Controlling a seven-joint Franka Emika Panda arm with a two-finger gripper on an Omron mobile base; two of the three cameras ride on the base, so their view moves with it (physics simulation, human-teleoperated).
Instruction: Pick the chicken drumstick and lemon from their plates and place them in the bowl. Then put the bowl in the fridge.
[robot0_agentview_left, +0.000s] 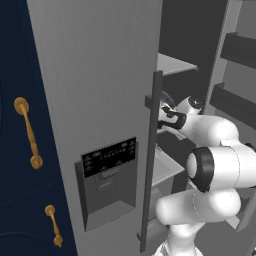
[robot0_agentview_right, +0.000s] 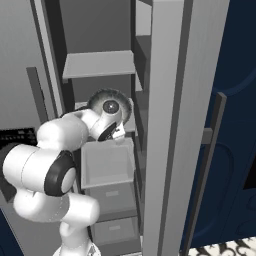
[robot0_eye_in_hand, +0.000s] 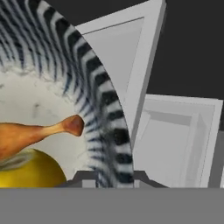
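Observation:
The dark grey ribbed bowl (robot0_eye_in_hand: 100, 100) is close up in the hand view, with the orange-brown chicken drumstick (robot0_eye_in_hand: 26, 133) and the yellow lemon (robot0_eye_in_hand: 26, 170) lying on its speckled inside. My gripper (robot0_eye_in_hand: 109, 177) is shut on the bowl's rim, one fingertip on each side of the wall. From the right base view the bowl (robot0_agentview_right: 97, 97) hangs inside the open fridge (robot0_agentview_right: 100, 65), under a shelf and above a pale drawer (robot0_agentview_right: 107, 162). The plates are out of view.
The fridge's left door (robot0_agentview_left: 100, 75), with its dispenser panel (robot0_agentview_left: 109, 157) and long dark handle (robot0_agentview_left: 151, 160), stands close on my arm's left. The right door (robot0_agentview_right: 165, 125) stands open edge-on. Navy cabinets (robot0_agentview_left: 20, 165) with brass handles (robot0_agentview_left: 27, 132) flank the fridge.

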